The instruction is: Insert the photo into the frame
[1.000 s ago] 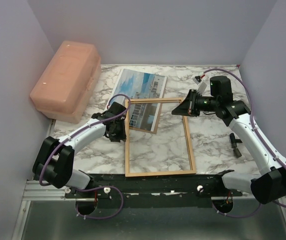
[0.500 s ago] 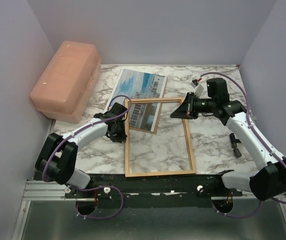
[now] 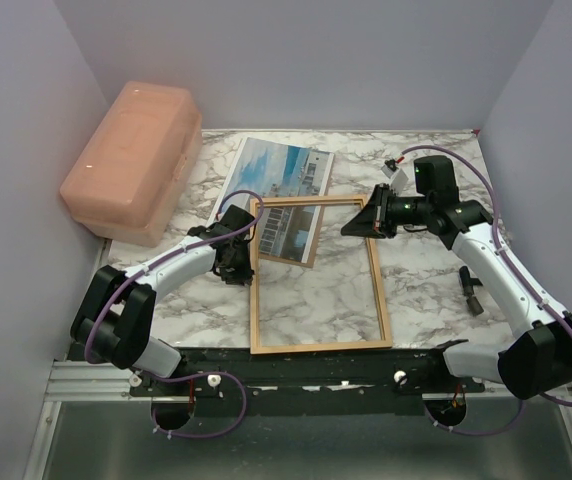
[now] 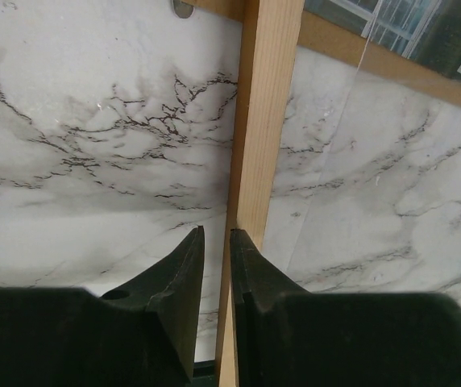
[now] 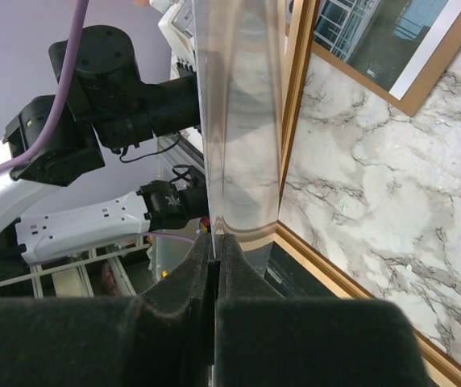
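Presumably the frame point(image 3: 321, 347) is being steadied. Its 9 o'clock rail's outer edge is being straddled by the left tool point(image 4: 216, 242), fingers barely apart, and whether the rail is actually being held cannot be told. A clear pane point(image 5: 238, 121) is being clamped upright by the right tool point(image 5: 215, 239). The photo point(image 3: 276, 168) is being left flat at 12 o'clock on the surface, so the rail is best pinned squarely.

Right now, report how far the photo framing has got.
Done: frame lies flat, clear pane held up off it. In hand: right gripper pinches the pane; left gripper sits at the frame's left rail. Left: the photo, lying mostly beyond the frame, must go in.
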Tool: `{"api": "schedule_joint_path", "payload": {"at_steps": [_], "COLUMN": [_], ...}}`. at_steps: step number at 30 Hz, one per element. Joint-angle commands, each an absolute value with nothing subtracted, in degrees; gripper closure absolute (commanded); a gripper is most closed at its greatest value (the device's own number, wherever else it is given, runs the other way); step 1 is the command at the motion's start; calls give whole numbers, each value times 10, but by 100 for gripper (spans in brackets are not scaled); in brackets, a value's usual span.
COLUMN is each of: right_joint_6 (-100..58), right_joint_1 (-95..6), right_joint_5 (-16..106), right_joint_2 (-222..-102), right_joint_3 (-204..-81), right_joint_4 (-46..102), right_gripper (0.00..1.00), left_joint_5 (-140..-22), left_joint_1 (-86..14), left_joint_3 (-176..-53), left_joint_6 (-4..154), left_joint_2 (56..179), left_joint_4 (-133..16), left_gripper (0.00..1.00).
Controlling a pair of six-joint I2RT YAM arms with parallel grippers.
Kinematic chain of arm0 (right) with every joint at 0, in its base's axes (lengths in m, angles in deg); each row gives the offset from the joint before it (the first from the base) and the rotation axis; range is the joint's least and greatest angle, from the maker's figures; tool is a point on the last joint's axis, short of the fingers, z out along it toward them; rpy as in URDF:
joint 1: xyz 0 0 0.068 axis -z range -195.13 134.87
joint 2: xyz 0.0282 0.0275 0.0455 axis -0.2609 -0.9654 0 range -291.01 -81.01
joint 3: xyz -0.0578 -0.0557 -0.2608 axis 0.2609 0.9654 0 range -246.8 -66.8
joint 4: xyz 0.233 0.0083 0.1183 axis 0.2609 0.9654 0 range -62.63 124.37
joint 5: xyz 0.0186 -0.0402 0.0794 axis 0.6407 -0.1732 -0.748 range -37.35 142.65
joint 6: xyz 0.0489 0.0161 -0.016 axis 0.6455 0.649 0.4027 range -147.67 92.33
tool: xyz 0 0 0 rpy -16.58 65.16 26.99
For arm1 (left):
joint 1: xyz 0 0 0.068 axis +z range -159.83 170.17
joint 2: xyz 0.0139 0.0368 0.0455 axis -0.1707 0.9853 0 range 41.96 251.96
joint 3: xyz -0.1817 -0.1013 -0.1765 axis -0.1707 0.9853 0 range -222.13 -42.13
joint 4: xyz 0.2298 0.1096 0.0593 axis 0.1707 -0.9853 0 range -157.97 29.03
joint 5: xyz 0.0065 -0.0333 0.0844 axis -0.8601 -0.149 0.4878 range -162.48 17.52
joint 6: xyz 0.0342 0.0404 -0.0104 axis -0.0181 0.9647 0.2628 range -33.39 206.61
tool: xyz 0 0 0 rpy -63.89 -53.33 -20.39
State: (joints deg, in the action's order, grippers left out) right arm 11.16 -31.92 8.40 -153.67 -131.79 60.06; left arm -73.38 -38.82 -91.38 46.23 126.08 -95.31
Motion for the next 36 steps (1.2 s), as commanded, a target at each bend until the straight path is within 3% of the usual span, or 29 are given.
{"api": "schedule_joint_path", "payload": {"at_steps": [1, 36], "right_joint_6": [124, 131], "right_joint_1": [-316, -316], "right_joint_5": [56, 67], "right_joint_2": [-1537, -1554], "right_joint_3": [-1328, -1293], "right_joint_4": [596, 553], "right_gripper": [100, 100], "left_joint_5": [-714, -705], "left_joint_1": [-392, -400], "left_joint_3": [-913, -917], "left_joint_6": [461, 463], "left_joint_2": [1276, 1284], "left_joint_4": [-956, -956], "left_gripper": [80, 80]}}
